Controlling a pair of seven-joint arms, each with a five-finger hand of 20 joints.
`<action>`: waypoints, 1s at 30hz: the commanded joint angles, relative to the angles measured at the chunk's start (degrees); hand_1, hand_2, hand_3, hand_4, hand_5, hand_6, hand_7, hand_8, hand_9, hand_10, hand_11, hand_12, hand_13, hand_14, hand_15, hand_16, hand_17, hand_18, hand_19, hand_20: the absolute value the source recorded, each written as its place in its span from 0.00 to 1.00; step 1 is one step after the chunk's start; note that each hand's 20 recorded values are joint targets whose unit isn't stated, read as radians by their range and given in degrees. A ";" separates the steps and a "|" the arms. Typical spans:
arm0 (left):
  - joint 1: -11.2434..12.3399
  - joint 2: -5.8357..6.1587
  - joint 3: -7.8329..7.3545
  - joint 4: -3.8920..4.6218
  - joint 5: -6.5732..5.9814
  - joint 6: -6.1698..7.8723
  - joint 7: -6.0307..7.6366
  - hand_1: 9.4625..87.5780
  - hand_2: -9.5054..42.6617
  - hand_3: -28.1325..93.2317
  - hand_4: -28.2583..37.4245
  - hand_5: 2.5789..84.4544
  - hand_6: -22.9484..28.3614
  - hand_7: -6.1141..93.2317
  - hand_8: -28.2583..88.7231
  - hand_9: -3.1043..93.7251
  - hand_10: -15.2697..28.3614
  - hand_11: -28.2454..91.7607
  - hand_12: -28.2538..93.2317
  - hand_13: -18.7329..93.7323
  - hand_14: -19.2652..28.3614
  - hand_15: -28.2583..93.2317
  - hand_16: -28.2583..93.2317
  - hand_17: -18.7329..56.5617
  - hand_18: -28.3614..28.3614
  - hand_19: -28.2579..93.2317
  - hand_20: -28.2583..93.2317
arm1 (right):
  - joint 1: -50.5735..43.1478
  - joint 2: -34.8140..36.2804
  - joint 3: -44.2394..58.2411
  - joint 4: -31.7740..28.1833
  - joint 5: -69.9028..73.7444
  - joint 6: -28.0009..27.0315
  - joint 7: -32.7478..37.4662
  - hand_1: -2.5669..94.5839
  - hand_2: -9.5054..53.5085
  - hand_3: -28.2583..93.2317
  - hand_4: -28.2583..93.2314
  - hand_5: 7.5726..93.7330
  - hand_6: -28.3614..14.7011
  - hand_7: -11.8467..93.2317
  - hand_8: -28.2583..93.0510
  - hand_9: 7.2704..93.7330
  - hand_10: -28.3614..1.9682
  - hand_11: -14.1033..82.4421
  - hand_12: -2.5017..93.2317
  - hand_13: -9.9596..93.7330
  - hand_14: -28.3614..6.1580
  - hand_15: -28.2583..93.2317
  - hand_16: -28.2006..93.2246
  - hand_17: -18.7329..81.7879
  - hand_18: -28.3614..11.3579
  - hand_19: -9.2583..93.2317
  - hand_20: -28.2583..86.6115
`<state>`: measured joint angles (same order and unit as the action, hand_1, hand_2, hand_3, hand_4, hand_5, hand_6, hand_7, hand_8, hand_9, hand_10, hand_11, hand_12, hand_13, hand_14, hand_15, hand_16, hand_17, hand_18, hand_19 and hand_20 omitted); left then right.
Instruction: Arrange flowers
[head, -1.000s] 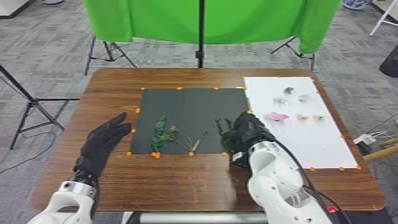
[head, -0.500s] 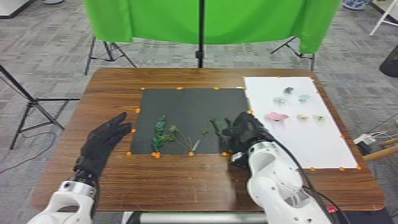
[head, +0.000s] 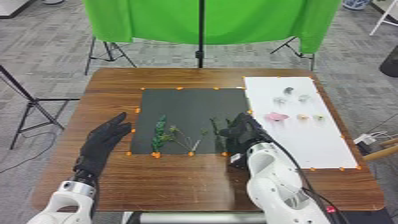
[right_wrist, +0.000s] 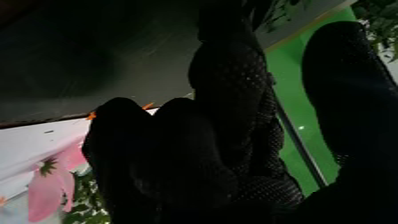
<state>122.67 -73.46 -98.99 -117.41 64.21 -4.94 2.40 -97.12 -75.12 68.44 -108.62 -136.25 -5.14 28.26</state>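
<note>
Probably for easy picking, the flowers (head: 276, 117) lay spaced on the white sheet (head: 324, 150), with greenery (head: 161, 131) on the mat (head: 191, 105). Your left robot hand (head: 103, 137) was open, empty; whether your right robot hand (head: 244, 131) gripped anything, I couldn't tell.

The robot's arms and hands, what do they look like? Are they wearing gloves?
Yes! The left hand and right hand wear black fabric gloves, and up close the fabric has a tiny dotted texture. The left arm and right arm are smooth, white and rounded. A dark cable runs along the right arm, with a small red spot near the picture's bottom.
</note>
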 joint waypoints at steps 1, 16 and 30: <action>0.80 -0.57 -0.16 0.13 -0.21 -0.36 -0.33 0.14 0.11 0.77 0.08 0.48 0.50 0.10 0.20 0.47 0.63 0.34 0.35 0.45 0.72 0.30 0.28 0.30 0.74 0.26 0.41 | -0.85 2.71 2.07 -3.76 -0.84 -2.13 -0.43 0.40 0.00 0.74 0.17 0.86 0.57 0.46 0.17 0.98 0.54 0.61 0.29 1.00 0.76 0.78 0.46 0.90 0.45 1.00 0.79; 1.16 -0.52 -0.27 -0.04 -0.24 -0.10 -0.32 0.14 0.11 0.77 0.08 0.48 0.50 0.10 0.20 0.48 0.63 0.34 0.36 0.45 0.73 0.31 0.28 0.29 0.74 0.26 0.41 | 5.07 14.68 13.05 -4.06 -3.64 -14.78 0.17 0.40 0.00 0.76 0.17 0.60 0.58 0.26 0.19 0.66 0.34 0.31 0.26 0.84 0.57 0.76 0.50 0.73 0.32 1.00 0.74; 0.85 -0.40 -0.19 0.07 -0.35 -0.41 -0.61 0.14 0.11 0.77 0.08 0.48 0.50 0.10 0.20 0.48 0.64 0.34 0.36 0.45 0.73 0.31 0.28 0.29 0.74 0.26 0.41 | 5.65 14.71 11.41 2.54 -6.09 -15.54 -3.83 0.42 0.00 0.78 0.15 0.47 0.61 0.23 0.19 0.52 0.33 0.26 0.26 0.78 0.52 0.79 0.48 0.69 0.28 1.00 0.71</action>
<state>123.04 -73.65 -99.08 -117.47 64.16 -4.93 2.40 -90.53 -59.51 82.25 -107.85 -140.23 -26.32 26.80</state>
